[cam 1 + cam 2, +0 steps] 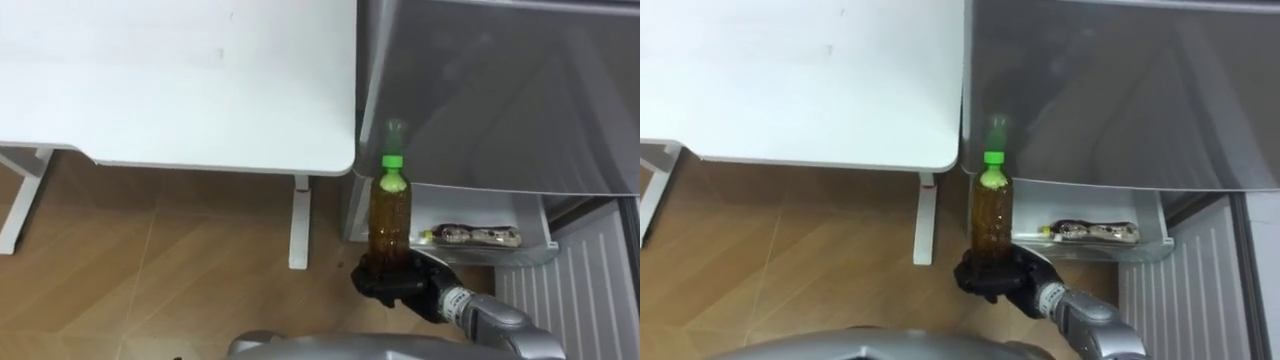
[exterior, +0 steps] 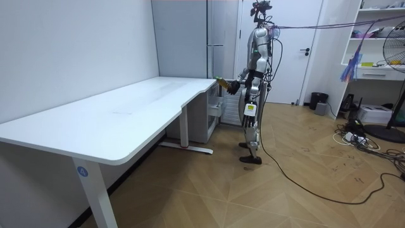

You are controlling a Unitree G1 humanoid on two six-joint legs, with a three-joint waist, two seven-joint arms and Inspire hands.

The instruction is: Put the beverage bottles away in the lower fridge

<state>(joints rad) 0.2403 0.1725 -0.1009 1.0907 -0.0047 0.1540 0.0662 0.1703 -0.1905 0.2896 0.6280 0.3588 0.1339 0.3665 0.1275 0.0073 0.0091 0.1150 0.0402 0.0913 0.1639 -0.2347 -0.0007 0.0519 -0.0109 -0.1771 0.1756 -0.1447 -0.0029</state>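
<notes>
Right hand (image 1: 398, 281) low in front, fingers curled round the base of the bottle (image 1: 390, 212), brown drink, green cap, standing upright in the grip. The hold looks low, so I'd say keep it vertical and move slowly or it may tip. Just beyond, the lower fridge drawer (image 1: 500, 256) stands open, a packet (image 1: 482, 236) lying inside; aim for the bare spot beside it. Table (image 1: 180, 80) off left, grey fridge door (image 1: 500, 90) above. Mind that edge going in.

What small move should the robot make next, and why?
Probably move the bottle forward and rightward into the open lower compartment: the right hand grips it upright just before the opening, and space beside the wrapped packet looks free.
</notes>
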